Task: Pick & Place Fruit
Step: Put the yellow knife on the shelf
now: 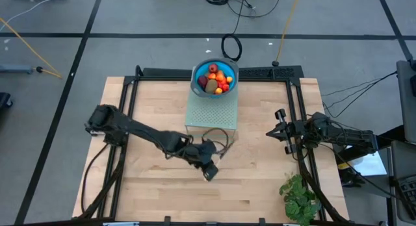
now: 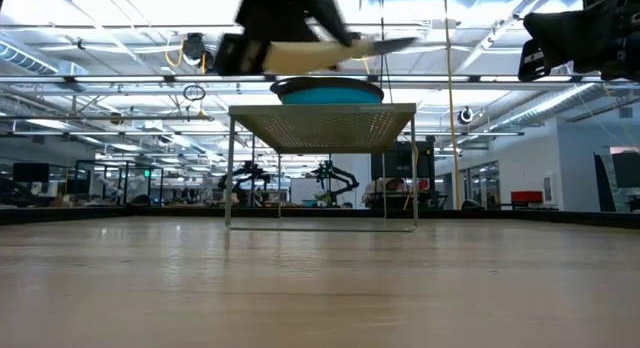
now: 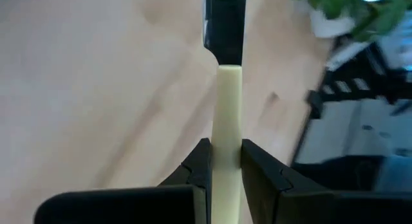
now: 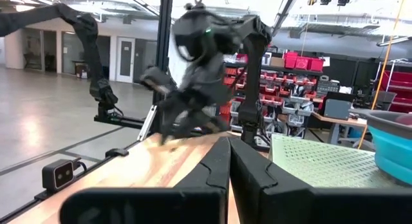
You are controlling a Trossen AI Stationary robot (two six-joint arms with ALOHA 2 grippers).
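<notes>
- The fruit point(image 1: 216, 78) sits heaped in a blue bowl point(image 1: 198, 69) near the middle of the surface's far edge: red, orange and olive-brown pieces together.
- The bowl rests on a pale green perforated stand point(image 1: 209, 113), which the low view shows as a raised mesh shelf on thin legs.
- The left hand point(image 1: 209, 169) hangs above the middle of the wooden surface point(image 1: 149, 193), just in front of the stand, lifted clear of the wood.
- Its fingers point(image 3: 261, 172) are clamped on the pale handle of a knife point(image 3: 226, 121), whose dark blade points away from the wrist.
- The right hand point(image 1: 276, 130) waits over the right edge of the surface, off the wood, its fingers pressed together with nothing between them.
- A leafy green bunch point(image 1: 300, 197) lies at the near right corner.
</notes>
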